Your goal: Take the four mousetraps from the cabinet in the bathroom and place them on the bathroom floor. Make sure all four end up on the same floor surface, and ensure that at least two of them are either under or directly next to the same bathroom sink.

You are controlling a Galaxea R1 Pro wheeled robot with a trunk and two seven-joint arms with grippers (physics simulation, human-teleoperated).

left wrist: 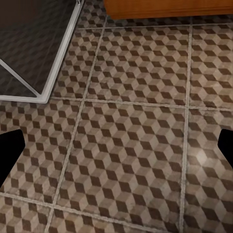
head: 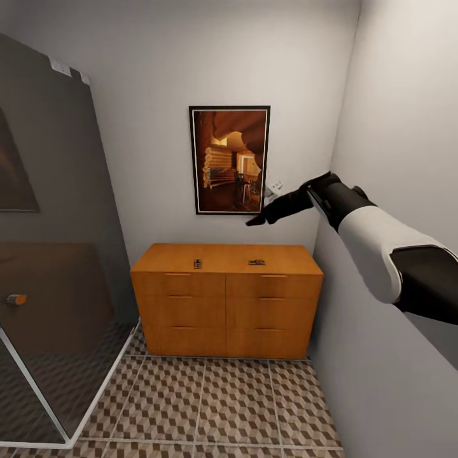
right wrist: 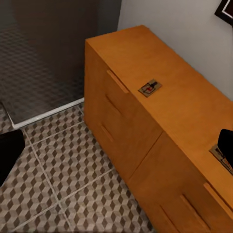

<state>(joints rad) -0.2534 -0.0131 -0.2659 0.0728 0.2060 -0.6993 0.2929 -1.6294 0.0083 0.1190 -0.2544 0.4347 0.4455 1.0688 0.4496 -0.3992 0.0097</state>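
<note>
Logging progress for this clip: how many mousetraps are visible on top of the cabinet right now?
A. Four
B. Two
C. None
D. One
B. Two mousetraps lie on the cabinet top, apart from each other: one left of the middle and one further right, with the right arm raised above them.

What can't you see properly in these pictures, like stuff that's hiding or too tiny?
- Mousetraps: two show on the cabinet top. The left mousetrap is too small in the head view for detail. The right mousetrap is partly behind a dark fingertip and cut by the right wrist picture's edge.
- Drawers: shut, so their insides are hidden.
- Shower glass: dark and reflective; what lies behind is unclear.
- Right gripper: small and dark in the head view.
</note>
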